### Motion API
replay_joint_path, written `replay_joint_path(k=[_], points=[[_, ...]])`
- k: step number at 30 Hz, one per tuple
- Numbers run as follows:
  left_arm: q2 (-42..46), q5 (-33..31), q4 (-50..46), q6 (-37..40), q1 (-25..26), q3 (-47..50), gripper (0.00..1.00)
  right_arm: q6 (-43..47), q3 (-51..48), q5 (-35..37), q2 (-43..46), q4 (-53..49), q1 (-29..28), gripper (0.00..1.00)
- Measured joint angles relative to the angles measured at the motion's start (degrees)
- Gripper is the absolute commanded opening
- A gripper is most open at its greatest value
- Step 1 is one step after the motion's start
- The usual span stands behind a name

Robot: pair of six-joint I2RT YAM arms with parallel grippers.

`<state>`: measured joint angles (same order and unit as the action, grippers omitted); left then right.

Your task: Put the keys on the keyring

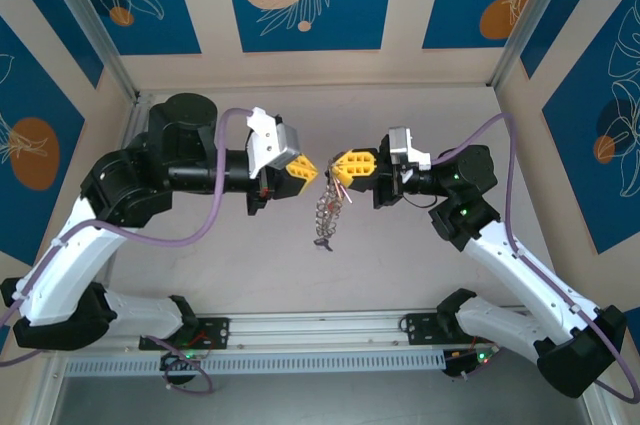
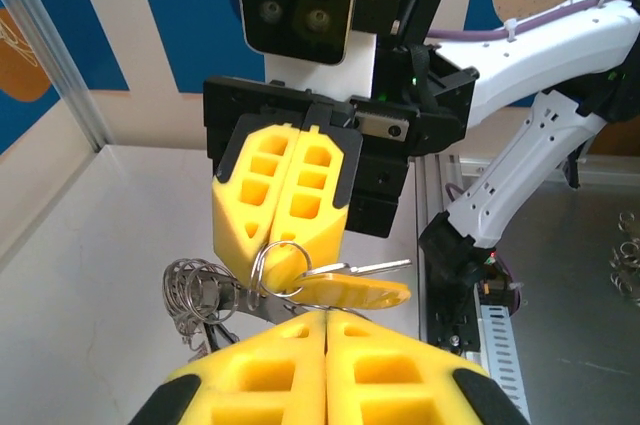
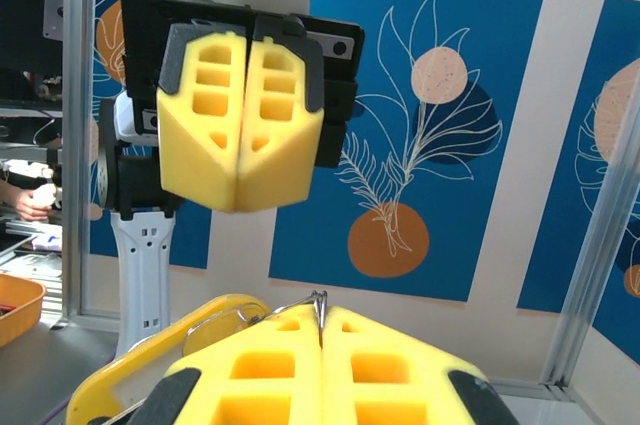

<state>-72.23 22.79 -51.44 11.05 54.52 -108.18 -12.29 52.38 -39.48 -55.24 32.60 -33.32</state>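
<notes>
Right claw (image 1: 337, 167) grips the dangling silver-grey looped metal keyring (image 1: 328, 213) and yellow-tagged key (image 2: 350, 292); left claw (image 1: 314, 171), pressed shut, faces it.

Two yellow-fingered grippers meet tip to tip above the pale counter (image 2: 110, 235). The left gripper (image 2: 325, 325), at the bottom edge, and the right gripper (image 2: 283, 245), facing it beneath its wrist camera (image 2: 298, 0), both have their jaws pressed together. Between them sit a small split ring (image 2: 280, 265), a yellow key tag (image 2: 360, 292) and a silver key blade (image 2: 380, 267). The looped keyring (image 2: 195, 295) bunches at left.
</notes>
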Motion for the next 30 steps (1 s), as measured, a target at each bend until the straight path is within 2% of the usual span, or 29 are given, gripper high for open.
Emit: replay_joint_path(k=[9,30], points=[[-2.82,0.04,-1.38,1.64,0.0,0.0,0.08,0.0,0.33,-1.31,-0.07,-0.5,-0.81,0.0],[-3.28,0.02,-2.1,4.17,0.0,0.17,0.07,0.94,2.93,-3.02,-0.87,-4.46,-1.36,0.0]])
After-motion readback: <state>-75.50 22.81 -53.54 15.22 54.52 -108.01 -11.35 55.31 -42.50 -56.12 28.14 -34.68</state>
